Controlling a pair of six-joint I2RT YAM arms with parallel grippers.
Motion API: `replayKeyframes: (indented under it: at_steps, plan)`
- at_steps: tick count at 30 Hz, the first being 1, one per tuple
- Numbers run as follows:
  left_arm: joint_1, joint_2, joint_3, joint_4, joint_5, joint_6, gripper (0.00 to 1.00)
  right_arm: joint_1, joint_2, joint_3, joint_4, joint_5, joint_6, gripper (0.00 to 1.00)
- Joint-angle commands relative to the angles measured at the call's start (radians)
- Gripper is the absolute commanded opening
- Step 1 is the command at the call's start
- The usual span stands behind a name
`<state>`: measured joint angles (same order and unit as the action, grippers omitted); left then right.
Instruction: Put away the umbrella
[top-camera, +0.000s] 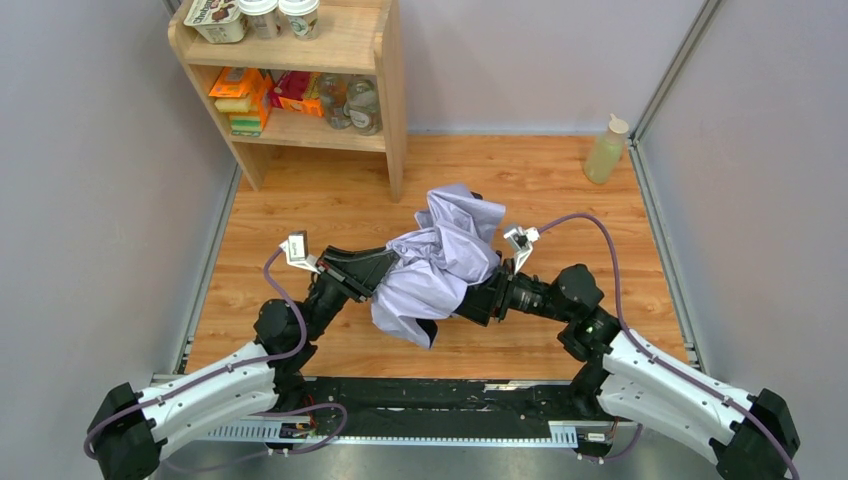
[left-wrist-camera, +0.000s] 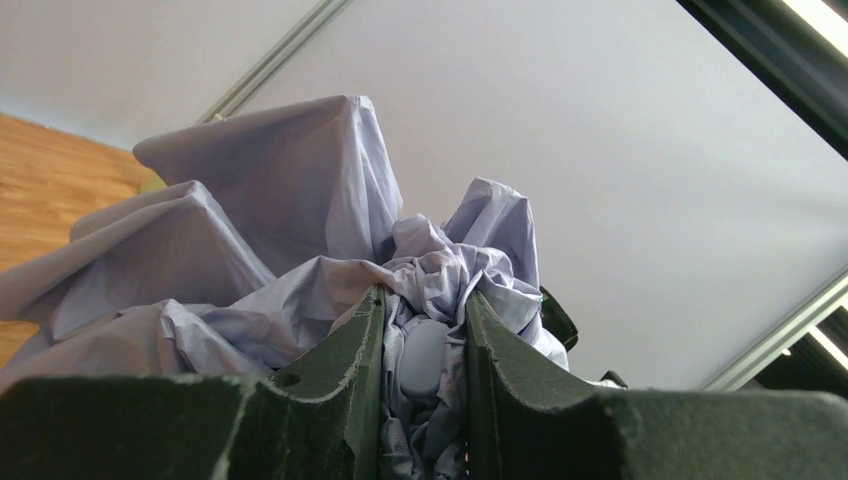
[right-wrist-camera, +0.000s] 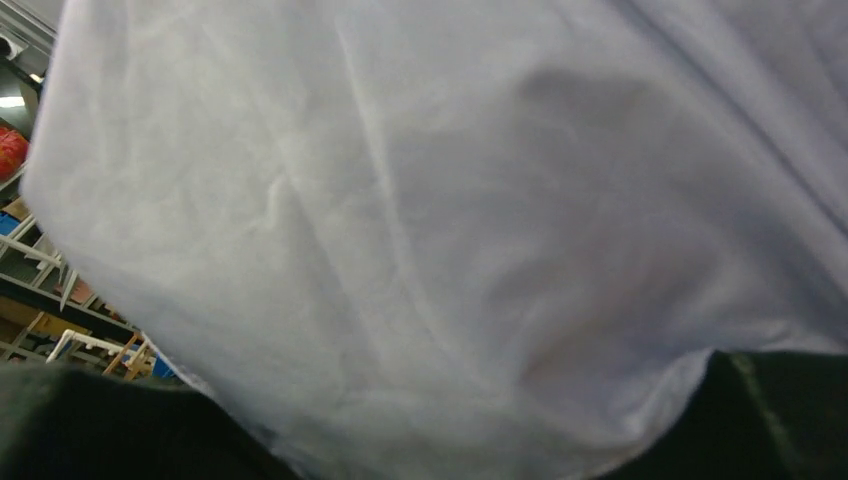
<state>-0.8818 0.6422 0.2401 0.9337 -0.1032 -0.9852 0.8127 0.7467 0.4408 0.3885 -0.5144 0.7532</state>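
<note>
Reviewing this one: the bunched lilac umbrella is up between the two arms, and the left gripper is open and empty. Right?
Not quite: the left gripper is not open and empty. The left wrist view shows its fingers shut on bunched fabric of the umbrella. The rest stands.

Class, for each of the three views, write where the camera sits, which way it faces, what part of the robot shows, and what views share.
Top external: above and behind the bases, facing down at the table; left arm and right arm meet at the umbrella.
Left wrist: on the left arm, facing along the left tool, clamped on the umbrella fabric.
Right wrist: on the right arm, fabric filling the view; right tool edges show below.
Shared: all three see the umbrella.
</note>
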Motion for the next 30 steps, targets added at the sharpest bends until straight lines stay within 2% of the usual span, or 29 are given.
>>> replayKeyframes:
  at_steps: [1, 3, 5, 7, 10, 11, 12, 13, 14, 15, 16, 17, 18, 19, 21, 23, 25, 30]
  plan:
    - [-0.002, 0.011, 0.034, 0.16, 0.046, -0.029, 0.0, 0.0, 0.014, -0.031, 0.144, -0.079, 0.032, 0.54]
    - [0.0, 0.026, 0.047, 0.168, 0.057, -0.029, 0.0, 0.0, 0.026, -0.05, 0.211, -0.116, 0.046, 0.5]
    - [-0.002, 0.04, 0.057, 0.175, 0.069, -0.026, 0.0, 0.0, 0.017, -0.05, 0.204, -0.116, 0.025, 0.29]
    - [0.0, 0.047, 0.068, 0.166, 0.089, -0.014, 0.0, 0.0, 0.011, -0.04, 0.187, -0.121, 0.002, 0.0]
    - [0.0, 0.031, 0.09, 0.105, 0.097, -0.004, 0.03, 0.0, -0.004, -0.053, 0.222, -0.119, -0.035, 0.0]
    - [-0.002, 0.019, 0.1, 0.029, 0.094, -0.003, 0.22, 0.0, -0.029, -0.066, 0.213, -0.081, -0.054, 0.0]
    - [-0.002, -0.022, 0.113, -0.04, 0.086, -0.003, 0.35, 0.0, -0.068, -0.086, 0.211, -0.023, -0.073, 0.0]
    - [-0.002, -0.047, 0.145, -0.187, 0.062, -0.001, 0.61, 0.0, -0.136, -0.109, 0.184, 0.041, -0.106, 0.0]
    - [-0.002, -0.111, 0.163, -0.299, 0.047, 0.014, 0.67, 0.0, -0.185, -0.122, 0.141, 0.115, -0.13, 0.0]
    - [-0.002, -0.142, 0.212, -0.496, 0.008, 0.031, 0.67, 0.0, -0.24, -0.131, 0.097, 0.187, -0.162, 0.0]
    - [-0.002, -0.2, 0.237, -0.585, -0.01, 0.077, 0.67, 0.0, -0.278, -0.132, 0.061, 0.236, -0.193, 0.0]
    - [-0.003, -0.229, 0.299, -0.786, -0.063, 0.092, 0.67, 0.0, -0.312, -0.123, 0.011, 0.288, -0.23, 0.0]
    - [-0.003, -0.263, 0.338, -0.878, -0.107, 0.109, 0.67, 0.0, -0.329, -0.108, -0.025, 0.331, -0.27, 0.0]
    - [0.0, -0.283, 0.4, -1.08, -0.183, 0.105, 0.68, 0.0, -0.334, -0.09, -0.064, 0.361, -0.308, 0.0]
    - [-0.002, -0.282, 0.49, -1.284, -0.286, 0.066, 0.68, 0.0, -0.316, -0.045, -0.12, 0.44, -0.382, 0.0]
    - [-0.002, -0.232, 0.548, -1.352, -0.285, 0.048, 0.68, 0.0, -0.281, -0.016, -0.135, 0.514, -0.47, 0.0]
    - [-0.003, -0.131, 0.602, -1.326, -0.172, 0.062, 0.68, 0.0, -0.236, 0.005, -0.125, 0.615, -0.55, 0.0]
    - [-0.003, 0.199, 0.822, -1.313, 0.136, 0.056, 0.68, 0.0, -0.15, 0.056, -0.082, 0.682, -0.679, 0.0]
